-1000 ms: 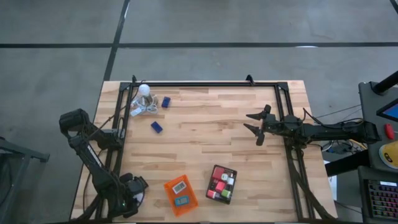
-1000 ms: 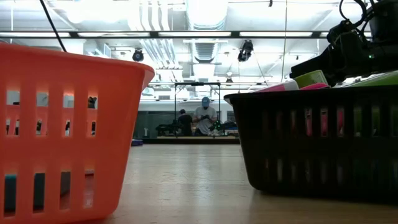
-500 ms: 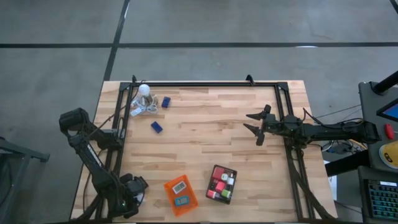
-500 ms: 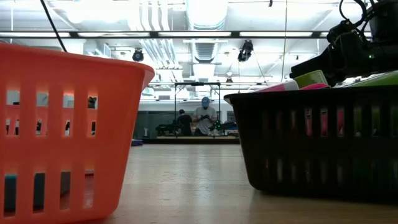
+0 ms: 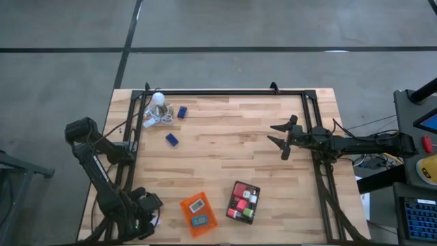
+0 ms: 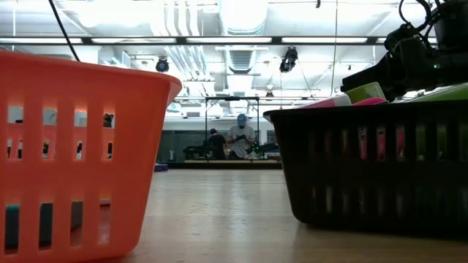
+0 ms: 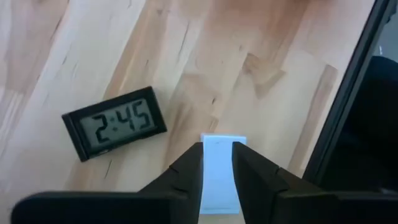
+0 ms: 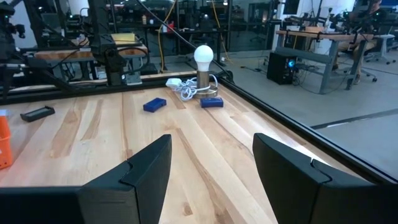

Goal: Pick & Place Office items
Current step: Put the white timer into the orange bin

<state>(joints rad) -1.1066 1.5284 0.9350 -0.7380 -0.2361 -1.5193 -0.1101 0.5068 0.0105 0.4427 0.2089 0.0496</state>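
We see two dark blue blocks on the table, near a white bulb at its far left corner. The orange tray, well toward the near edge from the bulb, holds a white box and a teal piece. The black tray just beside it holds red, pink, green and white bits. The left gripper, near the orange tray, has its fingers close on either side of a pale blue-white piece, beside a small clock. The right gripper hangs with fingers apart, holding nothing.
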